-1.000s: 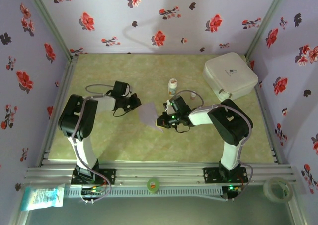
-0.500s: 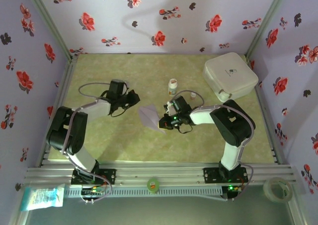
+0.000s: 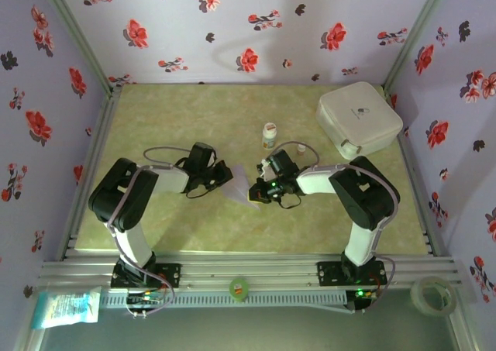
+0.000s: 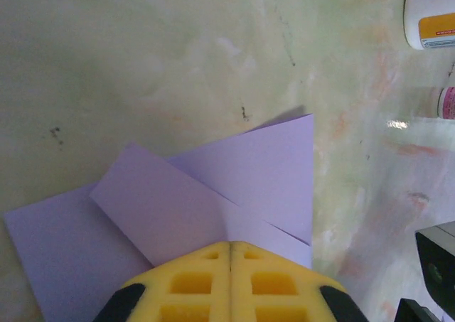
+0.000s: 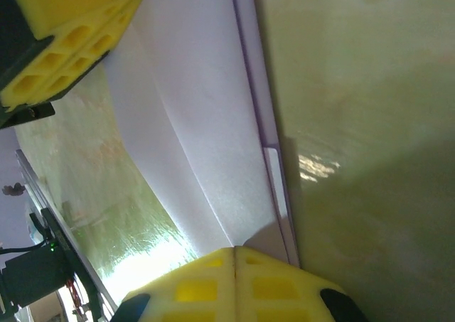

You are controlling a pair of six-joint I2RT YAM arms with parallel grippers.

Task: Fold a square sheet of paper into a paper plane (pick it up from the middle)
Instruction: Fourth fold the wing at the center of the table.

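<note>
Square sheet of paper [image 3: 239, 183]: lilac, folded into overlapping flaps, over middle of counter [image 3: 194, 111], between both pincers.
Left pincer [image 4: 229, 249]: yellow fingers together, tips against the sheet.
Right pincer [image 5: 234, 254]: clamped on sheet's folded edge.

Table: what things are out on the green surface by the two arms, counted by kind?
Lilac paper: 1
Small bottles: 2
White box: 1
Total: 4

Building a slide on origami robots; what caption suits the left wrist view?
Shut left hand over the lilac sheet, already folded into overlapping flaps, on the green table.
</note>
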